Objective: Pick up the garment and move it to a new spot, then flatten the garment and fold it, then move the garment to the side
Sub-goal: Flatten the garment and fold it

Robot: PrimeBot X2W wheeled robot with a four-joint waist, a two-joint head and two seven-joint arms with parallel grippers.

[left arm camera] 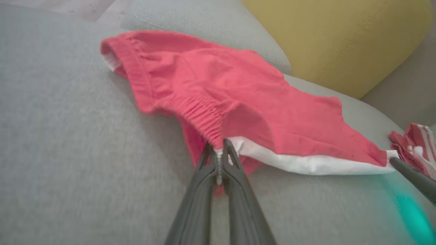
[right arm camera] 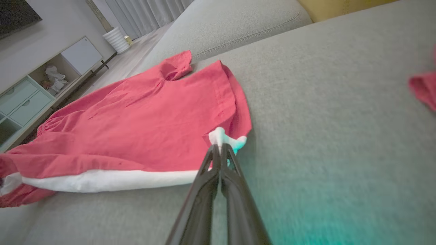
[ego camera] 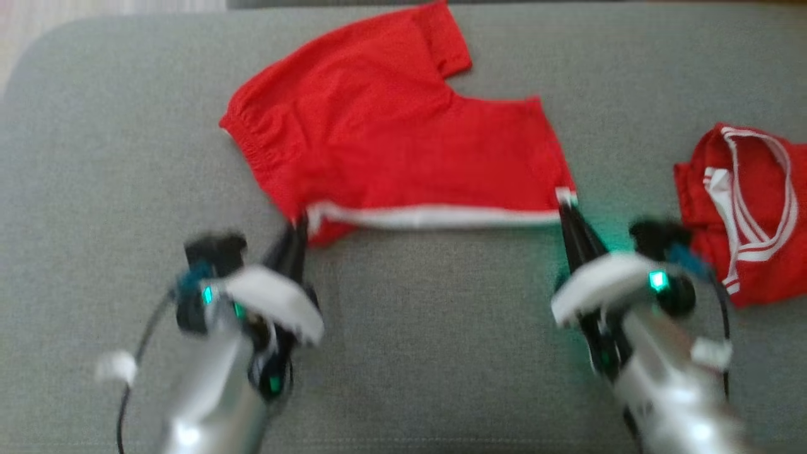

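Nearest, left gripper [ego camera: 297, 230] clenched on the waistband corner of the red garment [ego camera: 391, 145]; right gripper [ego camera: 565, 211] clenched on the hem corner, one at each end of the white stripe [ego camera: 435, 217]. Garment spread mid-way across the grey sofa cushion [ego camera: 441, 328], stripe edge drawn fairly straight between the two pinches, far leg rumpled. Judged mid-flattening: hold both pinches level and low, draw apart evenly, drag gently toward the near side to smooth the folds, let go only once flat. Steer clear of the second red garment [ego camera: 744, 208] near the right arm.
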